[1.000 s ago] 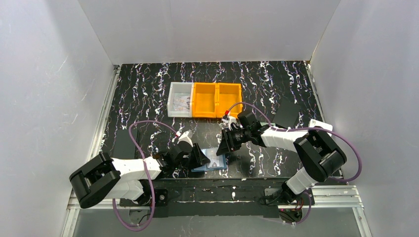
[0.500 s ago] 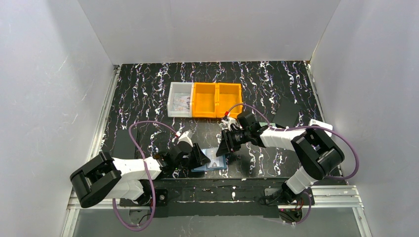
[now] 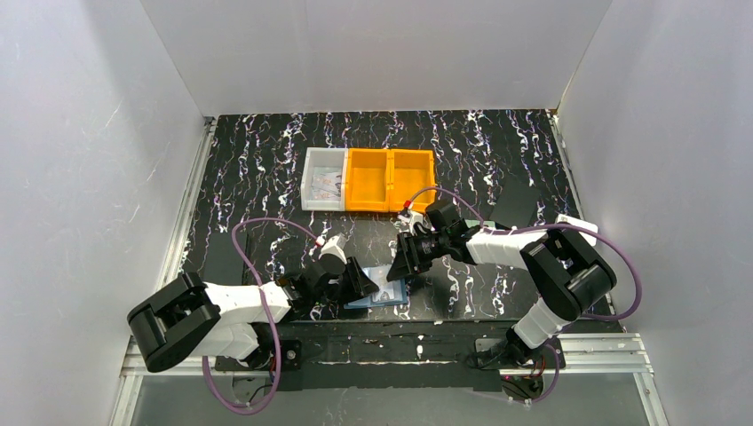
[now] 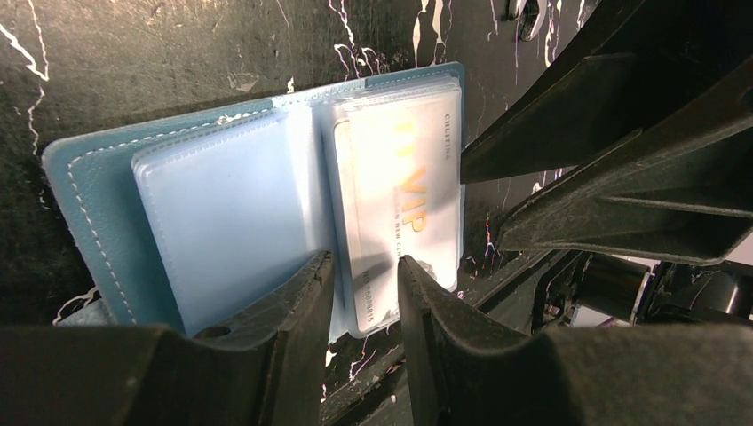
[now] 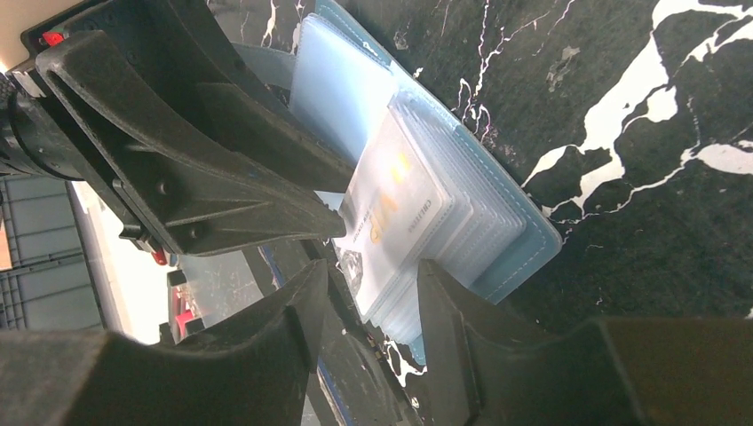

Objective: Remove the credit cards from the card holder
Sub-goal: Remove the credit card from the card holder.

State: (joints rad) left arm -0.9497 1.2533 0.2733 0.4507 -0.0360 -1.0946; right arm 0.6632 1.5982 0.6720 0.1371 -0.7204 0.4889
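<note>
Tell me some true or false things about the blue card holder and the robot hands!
1. The card holder lies open on the table. True.
2. A card with gold VIP letters sits in a clear sleeve. True.
3. That card lies loose on the table. False: it is inside the holder.
4. All three bins are orange. False: one white bin, two orange bins.
5. The left gripper is shut tight. False: its fingers stand apart.

A white bin (image 3: pixel 324 165) touches two orange bins (image 3: pixel 368 182) (one row); black marbled table (image 3: pixel 497 151) beneath.
</note>
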